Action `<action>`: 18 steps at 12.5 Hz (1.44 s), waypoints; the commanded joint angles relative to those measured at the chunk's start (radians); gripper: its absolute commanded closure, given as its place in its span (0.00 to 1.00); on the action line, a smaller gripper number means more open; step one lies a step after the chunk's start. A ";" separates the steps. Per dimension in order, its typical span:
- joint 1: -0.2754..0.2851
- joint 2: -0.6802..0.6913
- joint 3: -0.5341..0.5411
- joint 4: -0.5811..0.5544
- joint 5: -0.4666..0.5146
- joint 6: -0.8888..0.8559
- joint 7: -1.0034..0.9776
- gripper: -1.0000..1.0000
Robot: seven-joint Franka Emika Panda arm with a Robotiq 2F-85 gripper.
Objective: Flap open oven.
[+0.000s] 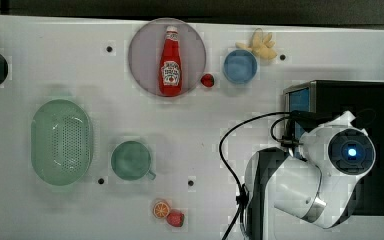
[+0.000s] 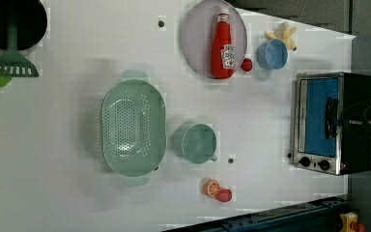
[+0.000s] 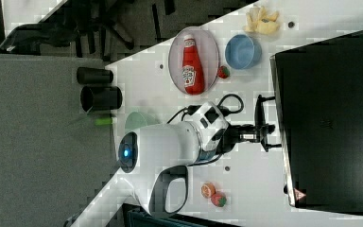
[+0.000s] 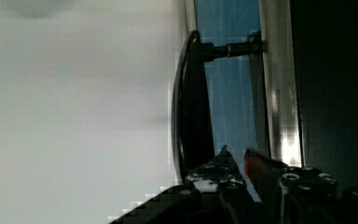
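White worktop (image 2: 67, 193), oven (image 2: 331, 123) at the left view's right edge, door shut, tool (image 4: 240, 161) at its black handle (image 4: 193, 107), fingers a narrow gap apart, grey floor (image 3: 38, 142) beside.

Oven (image 2: 332, 123): black top, silver frame, blue glass, black handle and knobs. Red ketchup bottle (image 1: 170, 61) with white label on a pale lilac-grey plate (image 1: 140, 57). Blue bowl (image 1: 240, 66), mint-green colander (image 1: 61, 142) dotted with holes, teal-green cup (image 1: 130, 160), white table (image 1: 130, 210). Arm (image 1: 300, 185) white; gripper (image 4: 237, 161) dark, perhaps red on one finger
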 commanded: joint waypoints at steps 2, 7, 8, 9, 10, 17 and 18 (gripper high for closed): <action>-0.005 0.018 0.003 -0.001 0.002 0.039 -0.057 0.83; 0.023 0.023 0.029 -0.010 -0.017 0.033 -0.047 0.83; 0.035 0.023 0.034 -0.015 -0.046 0.034 -0.043 0.83; 0.047 0.023 0.042 -0.017 -0.091 0.033 -0.023 0.83; 0.059 0.023 0.049 -0.020 -0.146 0.033 0.021 0.83; 0.137 0.067 0.137 -0.034 -0.489 -0.059 0.541 0.83; 0.147 0.080 0.153 -0.032 -0.540 -0.078 0.611 0.83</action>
